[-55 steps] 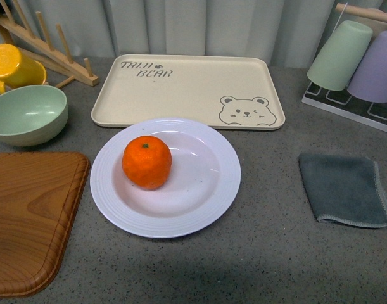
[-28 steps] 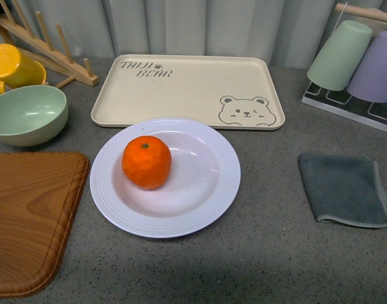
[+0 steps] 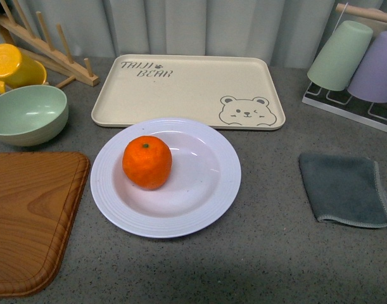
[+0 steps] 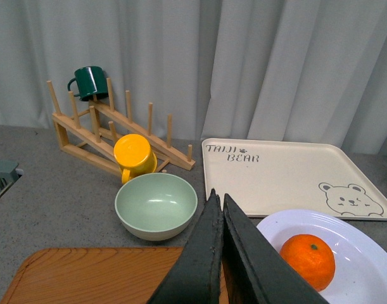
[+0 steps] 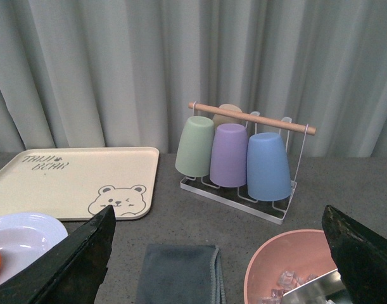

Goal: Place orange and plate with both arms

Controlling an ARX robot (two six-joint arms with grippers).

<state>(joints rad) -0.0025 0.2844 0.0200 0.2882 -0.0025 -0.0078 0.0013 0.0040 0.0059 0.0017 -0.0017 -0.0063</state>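
The orange [image 3: 147, 162] rests on the left half of the pale plate [image 3: 206, 209], in the middle of the grey counter just in front of the beige bear tray [image 3: 193, 88]. No arm shows in the front view. In the left wrist view my left gripper [image 4: 218, 196] is shut with nothing in it, raised between the mint bowl [image 4: 156, 204] and the plate [image 4: 364, 278], with the orange [image 4: 308, 261] off to one side. My right gripper [image 5: 218, 218] stands wide open over the grey cloth [image 5: 179, 273]; only part of the plate and an edge of the orange show there.
A wooden board [image 3: 28, 215] lies at the front left, with a mint bowl [image 3: 25, 114], a yellow cup [image 3: 12, 66] and a wooden rack [image 3: 44, 44] behind it. A cup stand [image 3: 358, 63] is at the back right. A pink bowl [image 5: 294, 266] with ice sits near the right gripper.
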